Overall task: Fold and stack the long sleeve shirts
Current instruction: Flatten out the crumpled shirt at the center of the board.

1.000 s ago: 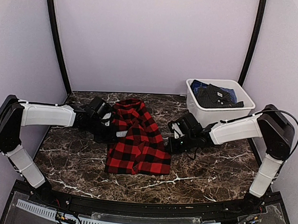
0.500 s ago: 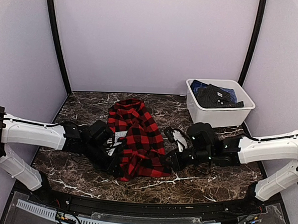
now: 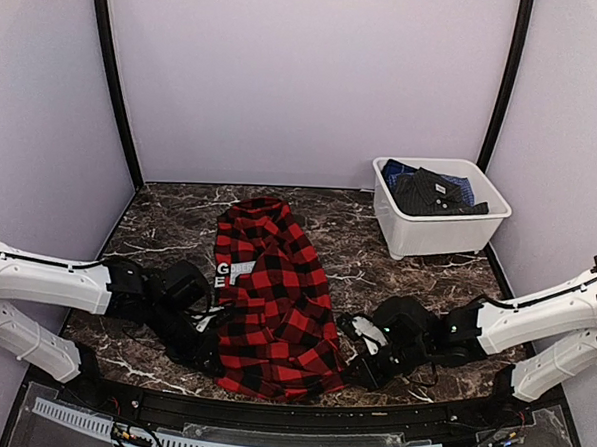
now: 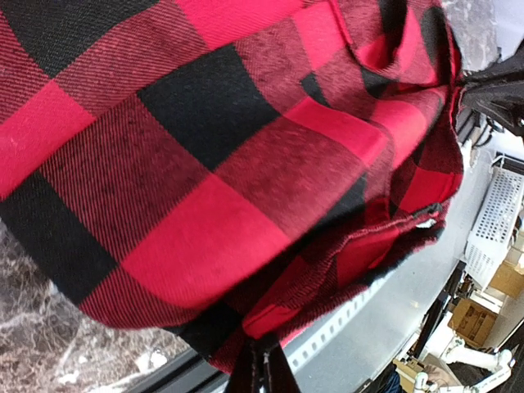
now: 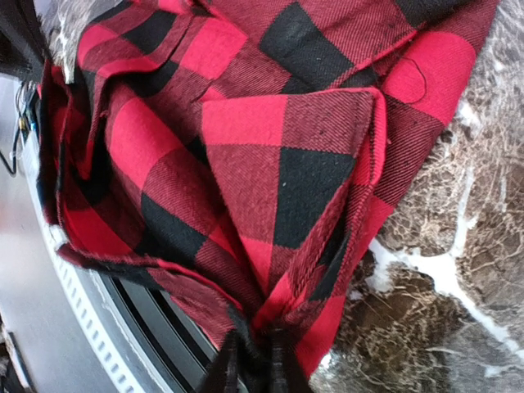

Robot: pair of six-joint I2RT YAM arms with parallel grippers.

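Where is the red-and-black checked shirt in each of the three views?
Top external: the shirt lies at centre, reaching the near edge.
Left wrist: the shirt fills most of the picture.
Right wrist: the shirt fills the left and centre.
Shared landmark: the marble table.

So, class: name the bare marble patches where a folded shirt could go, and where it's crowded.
Bare marble lies between the flannel shirt and the left wall, between the shirt and the white tub, and in front of the tub. The near edge is crowded: left gripper and right gripper pinch the shirt there.
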